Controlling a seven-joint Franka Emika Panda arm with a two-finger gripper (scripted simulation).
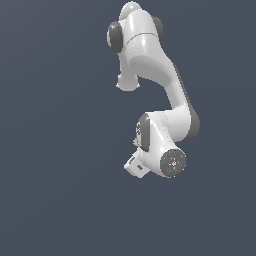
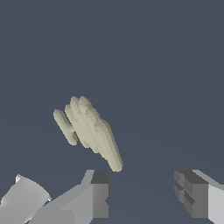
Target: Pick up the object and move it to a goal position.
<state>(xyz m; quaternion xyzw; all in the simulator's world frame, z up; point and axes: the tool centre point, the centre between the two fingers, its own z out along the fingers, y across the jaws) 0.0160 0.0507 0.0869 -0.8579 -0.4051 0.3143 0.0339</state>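
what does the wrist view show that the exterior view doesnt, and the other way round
Only the wrist view shows the object in full: a pale tan piece with ridged, finger-like strips, lying ahead of the gripper. It also shows the jaws standing open, with a wide gap, and the object not yet between them.

Only the exterior view shows the whole white arm bending down, and the white gripper block at its end.

Both show the plain dark grey ground. In the exterior view the object is at most a small tan speck beside the wrist; the jaws' state cannot be read there.
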